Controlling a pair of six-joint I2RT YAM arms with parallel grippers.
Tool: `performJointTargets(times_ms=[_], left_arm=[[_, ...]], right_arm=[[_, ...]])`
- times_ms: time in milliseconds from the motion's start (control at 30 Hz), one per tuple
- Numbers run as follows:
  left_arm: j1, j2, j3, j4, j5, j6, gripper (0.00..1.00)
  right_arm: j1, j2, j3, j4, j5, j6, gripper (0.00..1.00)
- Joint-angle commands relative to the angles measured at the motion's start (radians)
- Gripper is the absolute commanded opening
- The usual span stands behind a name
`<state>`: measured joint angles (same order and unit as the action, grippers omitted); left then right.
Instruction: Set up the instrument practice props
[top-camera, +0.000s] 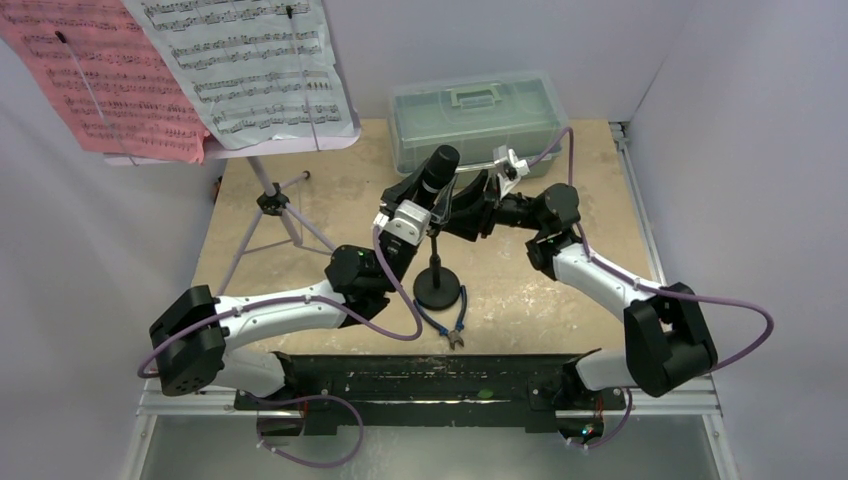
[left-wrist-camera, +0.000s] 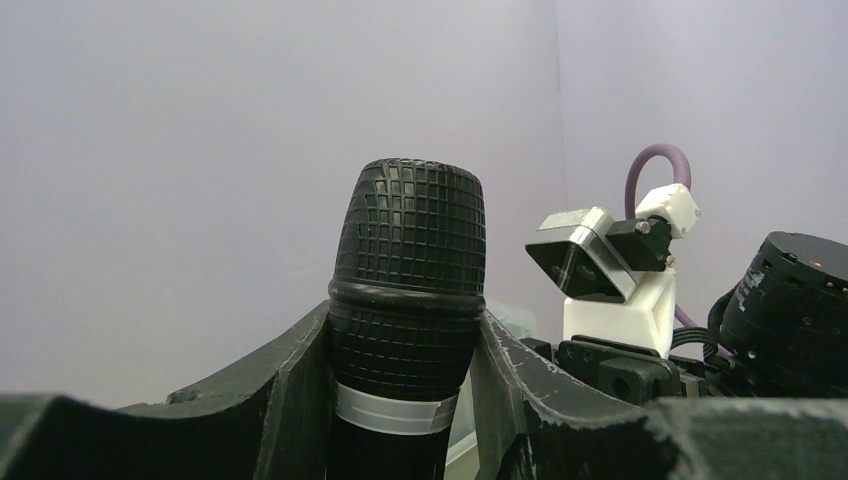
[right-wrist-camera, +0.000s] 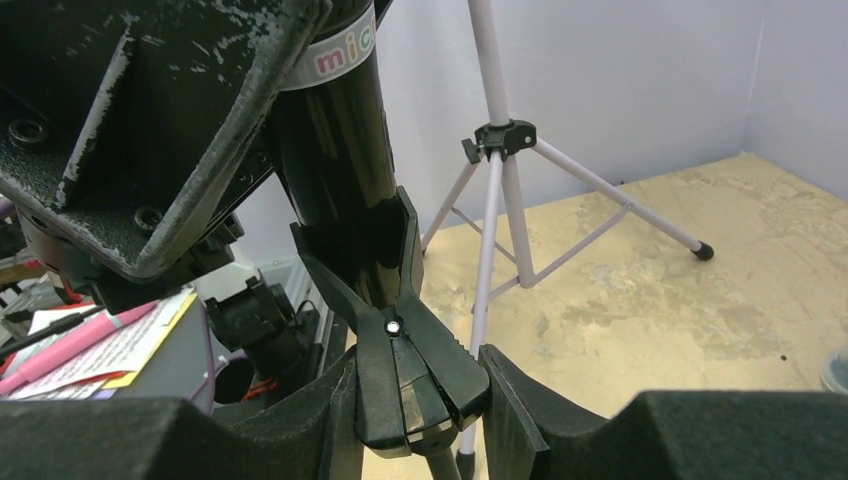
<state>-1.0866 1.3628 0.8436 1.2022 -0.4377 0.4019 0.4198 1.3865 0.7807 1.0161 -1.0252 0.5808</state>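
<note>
Snugly, left fingers (left-wrist-camera: 290, 390) flank the microphone (left-wrist-camera: 408, 250); right fingers (right-wrist-camera: 560, 420) flank its clip (right-wrist-camera: 400, 370).

The top camera looks steeply down from behind the arm bases (top-camera: 430, 385) over the whole desk (top-camera: 560, 290). The left wrist camera sits tight under the microphone (left-wrist-camera: 408, 290), facing the walls (left-wrist-camera: 200, 150). The right wrist camera, equally close, looks low toward the music stand (right-wrist-camera: 500, 138); all share the microphone

My left gripper (left-wrist-camera: 405, 328) hid the lower body of the microphone (left-wrist-camera: 410, 240); my right gripper (right-wrist-camera: 420, 368) covered the handle ends of the stand clip (right-wrist-camera: 385, 265).
</note>
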Motion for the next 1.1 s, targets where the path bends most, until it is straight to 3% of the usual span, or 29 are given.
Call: performJointTargets(times_ms=[0,433,567,733,1067], left_arm=[[-0.007,-0.034,-0.031,-0.017,0.07,-0.068,0.0],[0.012,-0.039,-0.02,-0.065,0.066,-0.076,0.0],[0.011,-0.045,-0.018,-0.087,0.029,-0.108,0.17],[0.011,-0.073,-0.021,-0.141,0.002,-0.157,0.45],[0.011,-0.176,-0.009,-0.34,0.04,-0.274,0.81]], right_arm=[[0.018,-0.069,0.031,-0.042,0.126,-0.025,0.37],[0.018,-0.126,0.054,-0.212,0.231,-0.084,0.9],[0.018,-0.164,0.082,-0.379,0.289,-0.136,0.99],[0.018,-0.24,0.097,-0.549,0.364,-0.188,0.99],[0.017,-0.381,0.117,-0.848,0.454,-0.276,0.99]])
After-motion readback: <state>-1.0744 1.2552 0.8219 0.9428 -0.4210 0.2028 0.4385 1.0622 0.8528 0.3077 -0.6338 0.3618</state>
